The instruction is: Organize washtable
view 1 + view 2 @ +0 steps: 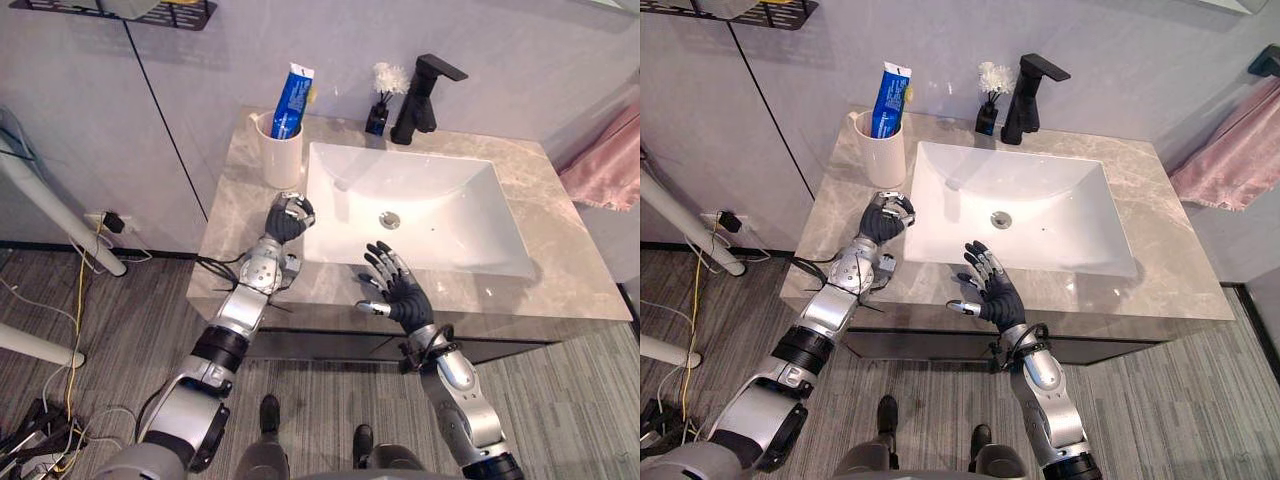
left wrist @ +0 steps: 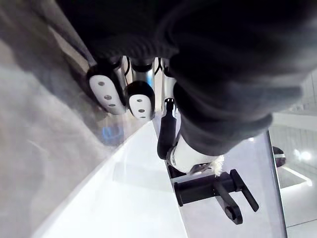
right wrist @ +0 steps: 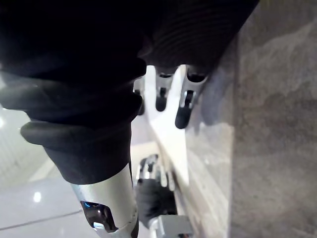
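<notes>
The counter (image 1: 560, 230) was patterned as grey-beige marble, crossed by paler veins. The sink (image 1: 430, 190) was coloured plain white, and its drain (image 1: 390, 219) was finished in silver. The tap (image 1: 420, 95) was finished in matt black. The cup (image 1: 281, 155) was coloured off-white. The tube (image 1: 293, 98) was printed bright blue, with a white end. The bottle (image 1: 377, 120) was coloured very dark, and a white tuft was seen on it. The towel (image 1: 605, 165) was dyed dusty pink. The wall (image 1: 80, 120) was coloured pale grey. The floor (image 1: 560, 400) was streaked in grey wood grain. The shelf (image 1: 180, 15) was coloured black. The left hand (image 1: 290, 215) and right hand (image 1: 405, 290) were covered in black ribbing, and their silver fingers were tipped dark.
</notes>
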You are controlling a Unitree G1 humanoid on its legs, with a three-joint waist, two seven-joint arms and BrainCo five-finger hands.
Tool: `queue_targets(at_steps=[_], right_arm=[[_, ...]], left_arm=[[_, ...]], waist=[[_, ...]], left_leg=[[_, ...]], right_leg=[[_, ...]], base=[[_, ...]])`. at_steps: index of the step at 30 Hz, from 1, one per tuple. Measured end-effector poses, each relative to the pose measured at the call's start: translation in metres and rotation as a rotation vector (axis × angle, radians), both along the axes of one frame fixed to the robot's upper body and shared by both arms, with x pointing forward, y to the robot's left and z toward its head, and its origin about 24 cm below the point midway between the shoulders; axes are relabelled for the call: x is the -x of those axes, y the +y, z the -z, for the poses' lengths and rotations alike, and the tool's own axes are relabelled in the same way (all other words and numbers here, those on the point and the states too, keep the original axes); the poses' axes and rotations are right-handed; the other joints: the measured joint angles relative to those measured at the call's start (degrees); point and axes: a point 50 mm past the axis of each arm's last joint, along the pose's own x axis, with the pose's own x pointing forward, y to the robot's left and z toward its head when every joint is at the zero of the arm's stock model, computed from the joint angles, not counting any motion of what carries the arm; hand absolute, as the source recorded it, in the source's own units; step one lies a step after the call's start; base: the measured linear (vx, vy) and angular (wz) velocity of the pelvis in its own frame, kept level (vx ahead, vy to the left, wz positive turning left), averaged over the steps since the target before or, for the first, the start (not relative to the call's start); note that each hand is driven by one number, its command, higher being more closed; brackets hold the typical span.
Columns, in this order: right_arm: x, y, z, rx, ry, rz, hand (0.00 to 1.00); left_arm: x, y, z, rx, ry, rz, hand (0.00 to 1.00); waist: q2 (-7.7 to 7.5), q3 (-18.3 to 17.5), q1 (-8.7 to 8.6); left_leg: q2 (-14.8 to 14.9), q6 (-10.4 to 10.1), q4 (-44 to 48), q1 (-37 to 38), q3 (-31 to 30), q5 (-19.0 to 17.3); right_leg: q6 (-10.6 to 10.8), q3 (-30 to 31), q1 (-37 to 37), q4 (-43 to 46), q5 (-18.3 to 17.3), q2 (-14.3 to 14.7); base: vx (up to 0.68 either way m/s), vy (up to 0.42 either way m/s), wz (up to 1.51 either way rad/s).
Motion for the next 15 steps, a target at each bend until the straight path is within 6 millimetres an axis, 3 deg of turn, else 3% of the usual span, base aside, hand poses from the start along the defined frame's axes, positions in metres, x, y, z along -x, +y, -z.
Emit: queue_targets(at_steps=[7,15], right_arm=[[0.005,0.000,-0.016,-0.018,-0.069,0.000,0.00],[0.009,0.000,-0.023,-0.030,-0.104,0.003,0.00]], left_arm=[[-0.018,0.013,-0.039,-0.025,-0.087,-0.029,1.00],[-0.020,0.026,-0.056,-0.008,-0.135,-0.061,1.00]], waist=[[-0.49,4.53,0.00],[-0.75,5.42,0.05]], left_leg=[[0.05,-0.03,0.00,-0.13,-0.01,0.00],[-0.07,-0.18,0.00,-0.63,0.02,0.05]], right_leg=[[0.01,0.22,-0.33,0.08,0.04,-0.01],[-0.02,0.30,-0.78,-0.06,0.02,0.06]], base=[[0.00,-0.002,-0.01],[0.03,-0.009,-0.01]])
